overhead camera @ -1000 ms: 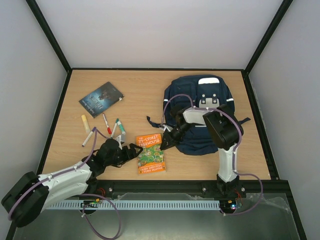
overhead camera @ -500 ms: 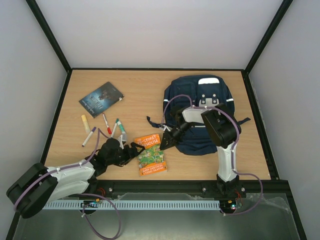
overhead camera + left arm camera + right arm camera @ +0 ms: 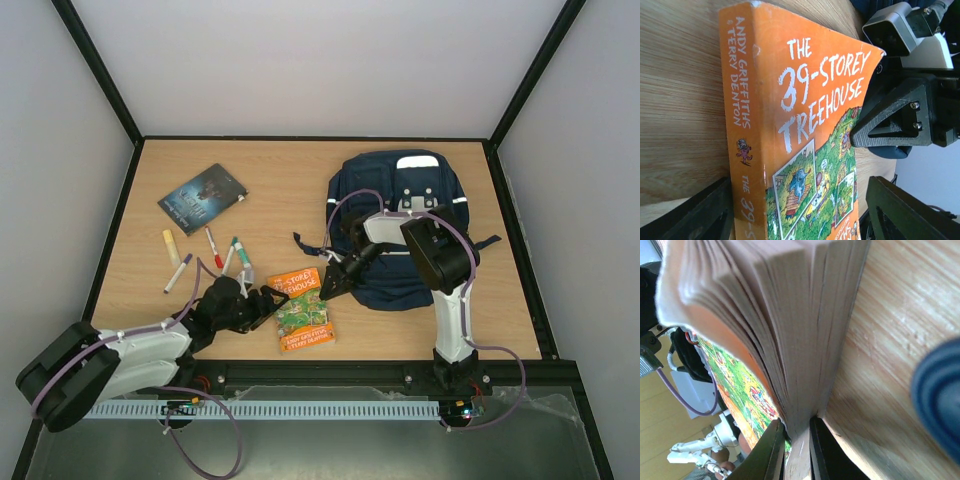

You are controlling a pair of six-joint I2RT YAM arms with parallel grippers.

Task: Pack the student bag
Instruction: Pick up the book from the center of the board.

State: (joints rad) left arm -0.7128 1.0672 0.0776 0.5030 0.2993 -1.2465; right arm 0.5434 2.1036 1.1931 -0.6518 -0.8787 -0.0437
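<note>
top external: student bag [image 3: 362,176] flat; orange book [image 3: 303,308] outside, just beside.

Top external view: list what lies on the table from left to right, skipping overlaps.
yellow stick → red marker → green-capped marker → orange book → student bag

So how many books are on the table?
2. The orange Treehouse book is near the front, in the middle; the dark book is back left. More could hide inside the student bag.
</note>
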